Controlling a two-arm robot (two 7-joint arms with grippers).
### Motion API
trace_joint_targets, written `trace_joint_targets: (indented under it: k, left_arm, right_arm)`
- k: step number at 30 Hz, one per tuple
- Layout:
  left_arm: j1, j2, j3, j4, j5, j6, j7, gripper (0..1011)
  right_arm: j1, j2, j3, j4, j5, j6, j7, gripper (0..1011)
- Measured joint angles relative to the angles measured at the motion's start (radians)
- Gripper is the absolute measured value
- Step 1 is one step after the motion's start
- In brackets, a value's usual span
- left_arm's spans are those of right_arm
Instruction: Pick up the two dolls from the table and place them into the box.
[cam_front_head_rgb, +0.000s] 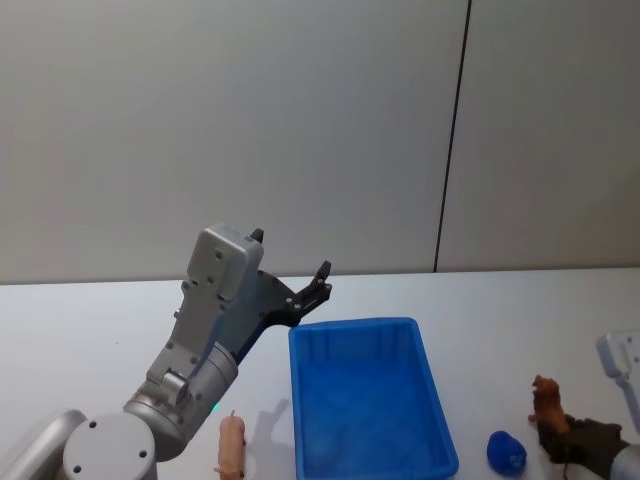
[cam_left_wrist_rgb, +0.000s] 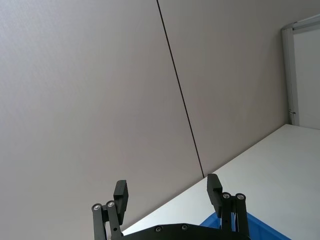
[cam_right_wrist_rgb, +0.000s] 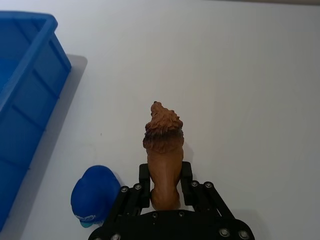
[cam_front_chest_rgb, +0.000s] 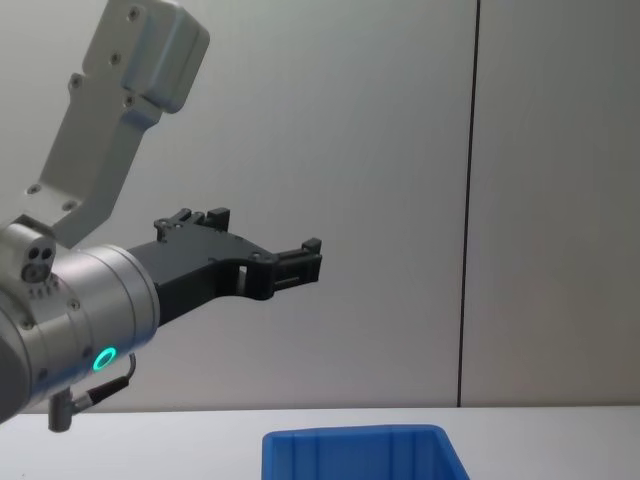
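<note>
The plain white worktop (cam_front_head_rgb: 520, 330) carries the open bright blue plastic box (cam_front_head_rgb: 352, 325). My left gripper (cam_left_wrist_rgb: 167, 183) hangs raised near its far left corner, fingers apart. My right gripper (cam_right_wrist_rgb: 165, 169), right of the box, has its fingers clamped on a brown lion doll (cam_right_wrist_rgb: 163, 135). A pink doll (cam_front_head_rgb: 233, 445) lies just left of the box.

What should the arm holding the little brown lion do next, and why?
Probably lift it a little. The right gripper is shut on the brown lion doll, which is outside the blue box, to its right. Rising first would likely let the doll clear the rim before crossing over. The left gripper hangs open, raised near the box's far end.
</note>
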Motion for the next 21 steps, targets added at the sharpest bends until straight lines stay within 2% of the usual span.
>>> trace_joint_targets:
  k: [6,14,21]
  left_arm:
    - [0.000,0.000,0.000,0.000,0.000,0.000,0.000,1001]
    - [0.000,0.000,0.000,0.000,0.000,0.000,0.000,1001]
    - [0.000,0.000,0.000,0.000,0.000,0.000,0.000,1001]
  right_arm:
    - [-0.010,0.006,0.007,-0.030,0.002,-0.020,-0.012,343]
    - [-0.030,0.018,0.017,-0.092,0.001,-0.075,-0.022,343]
    - [-0.042,0.025,0.018,-0.145,-0.011,-0.143,0.009,343]
